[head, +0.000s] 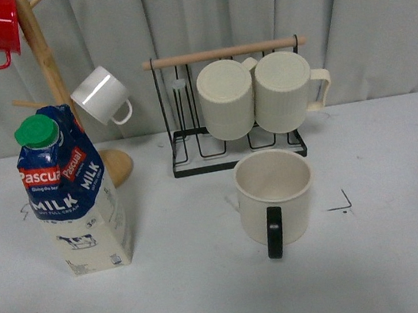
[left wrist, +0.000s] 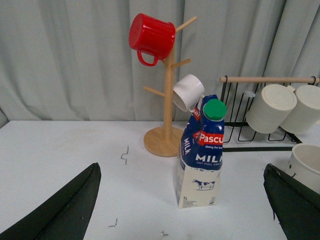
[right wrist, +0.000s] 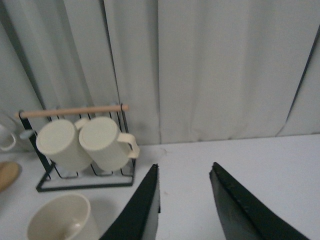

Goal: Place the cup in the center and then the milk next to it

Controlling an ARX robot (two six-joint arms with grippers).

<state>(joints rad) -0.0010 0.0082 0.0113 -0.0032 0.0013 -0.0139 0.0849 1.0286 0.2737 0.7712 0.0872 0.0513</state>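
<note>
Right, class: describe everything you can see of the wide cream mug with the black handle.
The wide cream mug looks ceramic and smooth-sided, with a black loop handle facing the front camera. It stands upright and appears empty on the pale table, in front of the black wire rack holding two ribbed cream mugs. Nothing else touches it.

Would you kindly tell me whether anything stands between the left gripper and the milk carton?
Nothing visible does. In the left wrist view the milk carton stands upright ahead of the open left gripper, with only bare table before it. The wooden mug tree is behind the carton.
</note>
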